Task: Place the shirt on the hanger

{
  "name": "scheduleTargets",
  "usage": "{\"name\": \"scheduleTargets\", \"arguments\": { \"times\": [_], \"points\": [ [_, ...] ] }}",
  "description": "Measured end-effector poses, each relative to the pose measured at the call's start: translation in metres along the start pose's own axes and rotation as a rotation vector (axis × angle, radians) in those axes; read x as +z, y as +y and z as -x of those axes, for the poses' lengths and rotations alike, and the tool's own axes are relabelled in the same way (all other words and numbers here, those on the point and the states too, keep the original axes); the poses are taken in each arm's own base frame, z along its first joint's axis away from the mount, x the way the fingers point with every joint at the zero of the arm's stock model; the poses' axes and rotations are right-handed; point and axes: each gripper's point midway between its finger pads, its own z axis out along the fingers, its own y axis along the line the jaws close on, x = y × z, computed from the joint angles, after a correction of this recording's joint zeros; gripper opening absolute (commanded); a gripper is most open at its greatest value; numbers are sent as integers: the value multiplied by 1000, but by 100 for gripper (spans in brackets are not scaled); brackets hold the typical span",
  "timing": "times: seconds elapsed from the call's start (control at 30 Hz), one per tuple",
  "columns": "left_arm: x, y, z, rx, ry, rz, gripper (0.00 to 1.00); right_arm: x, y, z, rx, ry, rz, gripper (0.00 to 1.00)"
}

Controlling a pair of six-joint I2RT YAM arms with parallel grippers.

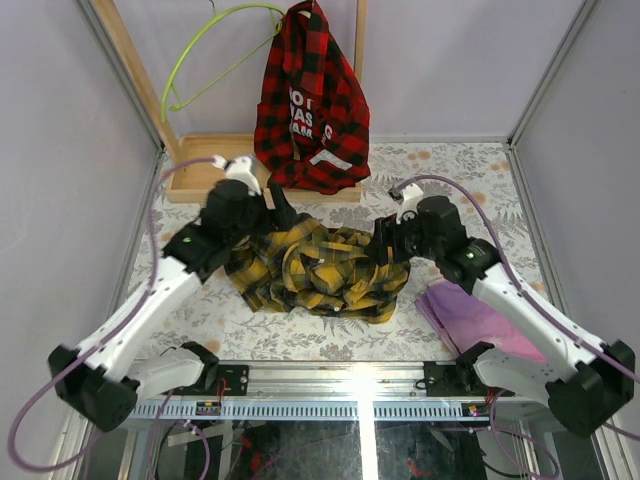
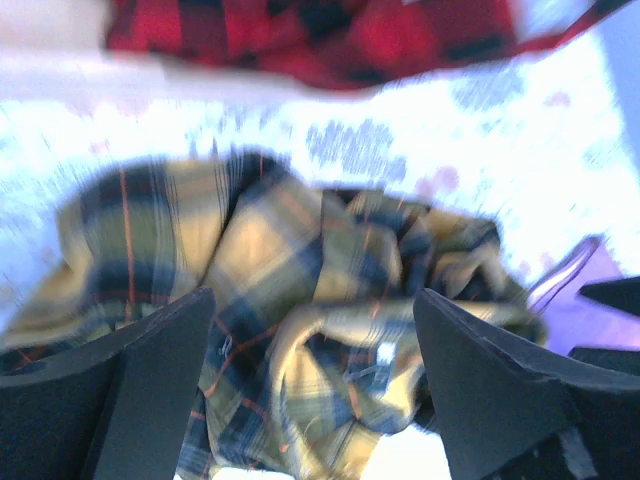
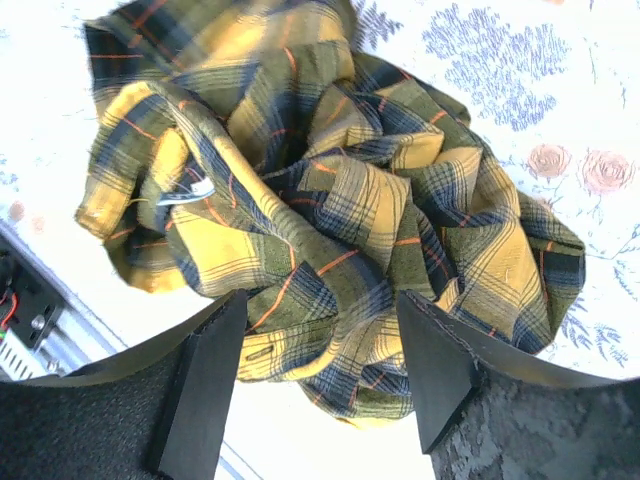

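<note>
The yellow and dark plaid shirt (image 1: 315,270) lies crumpled in a heap on the table's middle. My left gripper (image 1: 268,212) hovers at the heap's far left edge. In the left wrist view, which is blurred, its jaws (image 2: 312,300) stand wide apart over the folds (image 2: 300,260), pinching nothing. My right gripper (image 1: 385,240) is at the heap's right edge. It is also open (image 3: 322,300), above a bunched fold of the shirt (image 3: 340,200). The lime-green hanger (image 1: 186,52) hangs on the wooden rack at the back left, away from both grippers.
A red-and-black plaid shirt (image 1: 310,100) with white lettering hangs from the wooden rack (image 1: 135,70), just behind the heap; its hem shows in the left wrist view (image 2: 300,35). A purple cloth (image 1: 470,315) lies under the right arm. Metal frame posts border the floral tabletop (image 1: 470,180).
</note>
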Motion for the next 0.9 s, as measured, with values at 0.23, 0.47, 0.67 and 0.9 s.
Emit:
{"name": "scheduleTargets", "arguments": {
  "times": [0.23, 0.47, 0.67, 0.9],
  "points": [
    [-108, -31, 141, 82, -411, -32, 97, -35, 11, 4, -90, -56, 47, 73],
    [-139, -24, 237, 157, -594, 109, 97, -33, 2, -30, -76, 43, 26, 74],
    [-125, 36, 301, 133, -638, 280, 97, -39, 2, -35, -72, 46, 27, 74],
    [-114, 112, 350, 75, -656, 319, 100, -43, 7, -38, -62, 55, 51, 74]
  ]
}}
